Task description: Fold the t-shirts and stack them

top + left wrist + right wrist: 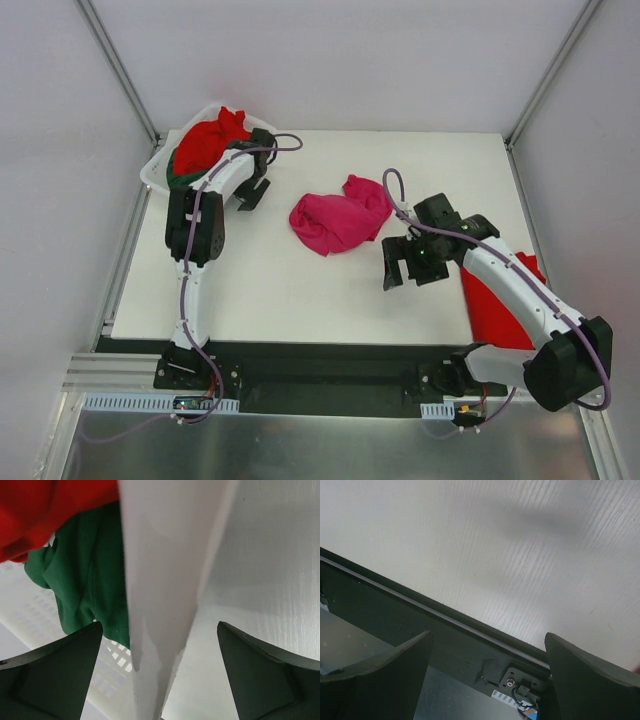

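So nearest, a red shirt (495,312) lies at the table's (300,290) right edge, partly under the right arm. The right gripper (405,268) hangs just left of it, jaws wide, holding nothing. The pink shirt (338,220) sits crumpled mid-table. Further back, the left gripper (252,192) is spread wide too, empty, right at the basket (152,172), which holds a second red shirt (205,142) and a green shirt (85,580).

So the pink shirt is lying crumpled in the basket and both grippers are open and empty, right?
Not quite. The pink shirt lies crumpled on the table, not in the basket, which holds a red shirt and a green shirt; the top view shows it. The left gripper and right gripper are indeed open and empty.
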Controlling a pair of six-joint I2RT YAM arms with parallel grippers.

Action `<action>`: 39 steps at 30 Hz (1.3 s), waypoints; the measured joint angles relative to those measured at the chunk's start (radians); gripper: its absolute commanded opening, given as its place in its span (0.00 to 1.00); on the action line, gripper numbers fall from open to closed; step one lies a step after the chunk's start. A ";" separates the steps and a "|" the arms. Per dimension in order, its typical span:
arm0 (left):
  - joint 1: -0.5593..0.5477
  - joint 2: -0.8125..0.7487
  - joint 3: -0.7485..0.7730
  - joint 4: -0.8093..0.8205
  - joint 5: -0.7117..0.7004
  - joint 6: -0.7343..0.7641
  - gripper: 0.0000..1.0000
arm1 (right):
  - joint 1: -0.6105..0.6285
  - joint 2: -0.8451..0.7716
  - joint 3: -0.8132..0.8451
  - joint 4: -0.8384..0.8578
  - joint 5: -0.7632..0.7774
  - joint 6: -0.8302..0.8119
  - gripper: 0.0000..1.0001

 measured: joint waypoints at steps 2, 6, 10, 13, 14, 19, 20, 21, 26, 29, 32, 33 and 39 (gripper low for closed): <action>0.001 0.011 0.011 0.004 0.013 -0.007 0.99 | -0.004 0.000 -0.001 -0.001 0.000 -0.003 0.96; -0.005 0.011 0.025 0.003 0.026 -0.027 0.82 | -0.007 0.000 -0.001 -0.001 0.000 -0.006 0.96; -0.006 0.011 0.027 0.002 0.047 -0.041 0.00 | -0.008 0.001 -0.001 0.000 -0.002 -0.008 0.96; -0.006 0.006 0.026 -0.010 0.054 -0.008 0.00 | -0.008 0.006 -0.001 0.000 -0.005 -0.008 0.96; -0.006 0.006 0.019 -0.012 0.055 -0.003 0.00 | -0.008 0.009 -0.001 0.000 -0.006 -0.008 0.96; 0.023 -0.045 -0.045 0.026 0.123 0.084 0.00 | -0.008 0.015 -0.001 0.000 -0.014 -0.008 0.96; 0.036 -0.055 -0.051 0.029 0.148 0.106 0.00 | -0.008 0.015 -0.001 0.000 -0.016 -0.008 0.96; 0.048 -0.061 -0.055 0.027 0.166 0.121 0.00 | -0.008 0.015 -0.001 -0.001 -0.017 -0.008 0.96; 0.090 -0.091 -0.091 0.043 0.199 0.203 0.00 | -0.008 0.015 -0.001 -0.005 -0.026 -0.013 0.96; 0.101 -0.123 -0.127 0.049 0.195 0.243 0.00 | -0.008 0.015 -0.001 -0.009 -0.037 -0.014 0.96; 0.100 -0.163 -0.158 0.043 0.192 0.276 0.00 | -0.008 0.016 -0.001 -0.009 -0.043 -0.014 0.96; 0.100 -0.177 -0.167 0.040 0.190 0.288 0.00 | -0.008 0.017 -0.001 -0.009 -0.047 -0.014 0.96; 0.099 -0.238 -0.200 0.005 0.217 0.328 0.99 | -0.008 0.024 -0.001 -0.008 -0.065 -0.015 0.96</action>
